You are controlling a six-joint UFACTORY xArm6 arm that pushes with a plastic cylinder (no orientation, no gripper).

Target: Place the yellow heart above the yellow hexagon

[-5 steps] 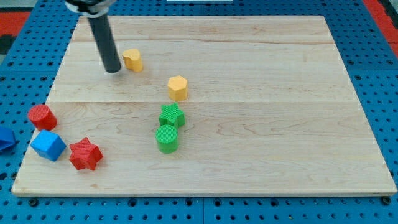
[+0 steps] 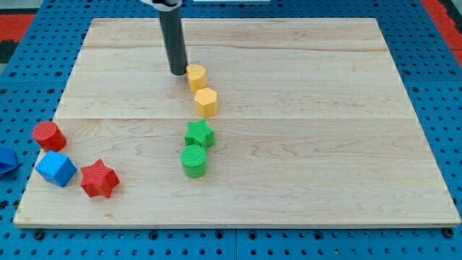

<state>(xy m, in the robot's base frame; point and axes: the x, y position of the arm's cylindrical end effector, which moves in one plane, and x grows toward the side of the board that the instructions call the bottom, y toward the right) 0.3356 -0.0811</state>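
My tip (image 2: 178,72) stands just at the view's left of the yellow heart (image 2: 196,76), which sits directly toward the view's top from the yellow hexagon (image 2: 206,102), the two nearly touching. No pincer shows, only the rod. Toward the view's right of the hexagon the bench (image 2: 325,108) lies bare to its edge; below it sit a green star (image 2: 199,134) and green cylinder (image 2: 193,160).
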